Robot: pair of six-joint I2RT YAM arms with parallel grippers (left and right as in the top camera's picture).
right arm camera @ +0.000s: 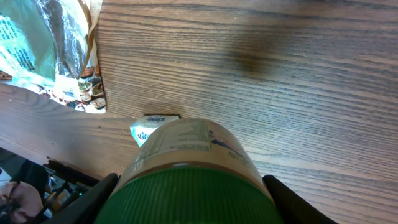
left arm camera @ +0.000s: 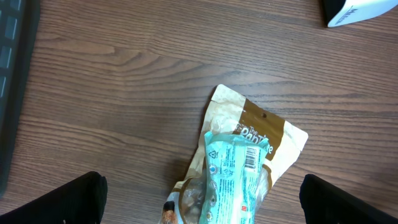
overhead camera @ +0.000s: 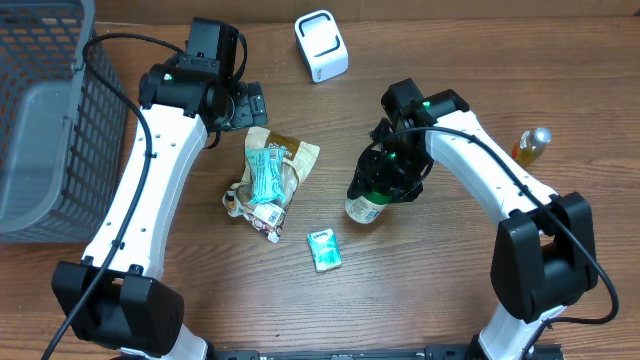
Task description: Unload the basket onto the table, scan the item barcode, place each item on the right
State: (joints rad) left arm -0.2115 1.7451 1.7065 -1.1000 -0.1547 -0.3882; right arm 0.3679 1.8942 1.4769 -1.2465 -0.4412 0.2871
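- The wooden bench (overhead camera: pixel 440 300) carries all the things and both arm bases stand at its near edge.
- A grey mesh basket (overhead camera: pixel 40 120) sits at the far left side of the bench, partly out of the overhead view.
- The left arm (overhead camera: pixel 150 180) reaches from its base toward the far side. Its left fingers (left arm camera: pixel 74 199) are spread wide with nothing between them, and they hang above the snack pile.
- The right arm (overhead camera: pixel 490 170) bends toward the middle of the bench. Its right fingers (right arm camera: pixel 93 199) pinch the green-capped bottle (overhead camera: pixel 365 205) from both sides, near the cap.
- This bottle is in the middle of the bench, right of the snack pile. It looks tilted in the overhead view, and I cannot tell if its bottom touches the wood.
- The brown-and-cream pouch (overhead camera: pixel 290 155) lies flat, and a teal packet (overhead camera: pixel 265 175) lies on top of it, with a barcode facing up in the left wrist view.
- A white scanner (overhead camera: pixel 321 45) stands at the far edge, well apart from the bottle.
- A small teal pack (overhead camera: pixel 323 250) lies near the bottle, on the side toward the arm bases.
- An orange bottle (overhead camera: pixel 530 147) stands at the right side, beside the right arm.
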